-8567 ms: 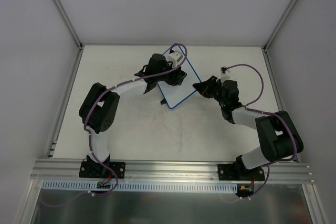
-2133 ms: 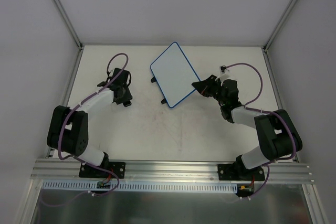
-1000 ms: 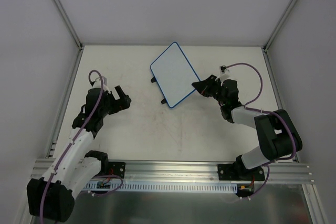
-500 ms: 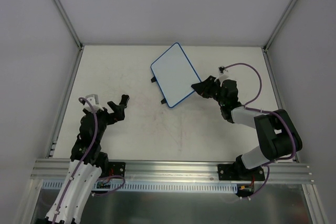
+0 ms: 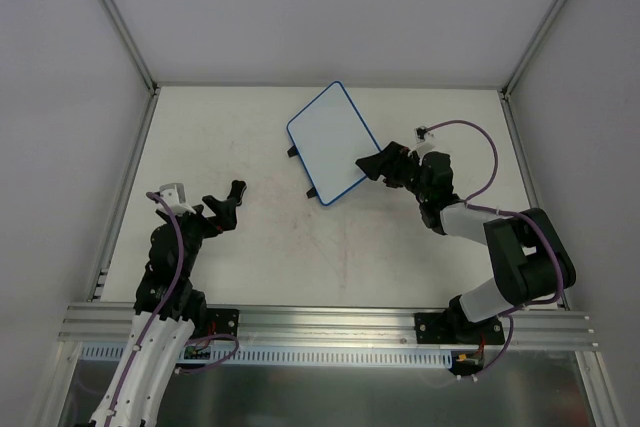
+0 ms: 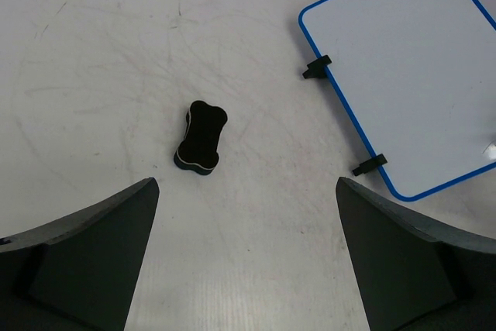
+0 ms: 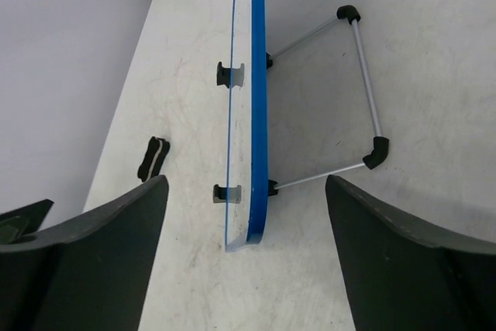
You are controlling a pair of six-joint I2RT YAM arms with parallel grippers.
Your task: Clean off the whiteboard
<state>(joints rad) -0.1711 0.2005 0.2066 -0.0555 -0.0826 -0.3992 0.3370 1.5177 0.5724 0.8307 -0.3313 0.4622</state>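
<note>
Blue-rimmed whiteboard [image 5: 328, 142] beside right tool [image 5: 368, 167]

L claw [image 5: 224, 195] & R claw [image 5: 378, 161] both spread wide.

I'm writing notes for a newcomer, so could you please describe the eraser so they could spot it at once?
On the pale table, find the blue-rimmed whiteboard. Off its edge with two black tabs, apart from the board, lies the eraser: a small black block pinched at the middle like a bone, the only loose dark thing there.
</note>
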